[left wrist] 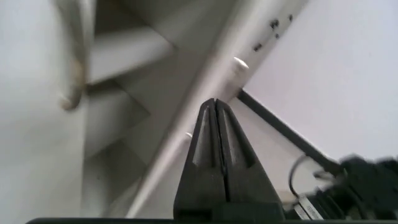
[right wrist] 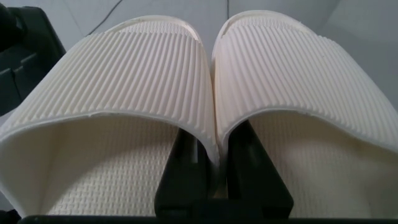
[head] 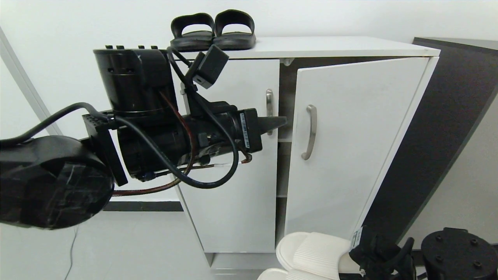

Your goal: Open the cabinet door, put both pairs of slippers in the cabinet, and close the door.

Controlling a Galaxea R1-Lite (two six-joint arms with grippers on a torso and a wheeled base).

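My left fingers (head: pixel 274 122) are pressed flat together with nothing between them. Their tip sits at the dark gap between the two doors of the cabinet (head: pixel 330 44), just beside the left door's handle (head: pixel 269 102). The right door (head: pixel 350 136) stands ajar, showing a strip of shelf edges, so I judge the opening step only half done. My right fingers (right wrist: pixel 184 171) are low in front of the cabinet, clamped on the white slippers (right wrist: pixel 137 81), pinching the two inner strap edges together so the pair hangs as one. The black slippers (head: pixel 213 29) sit side by side on the cabinet's top surface, untouched. Next, I think, my left fingers should slip behind the ajar door's edge and swing it wide, giving the white pair room to reach a shelf without catching the door.
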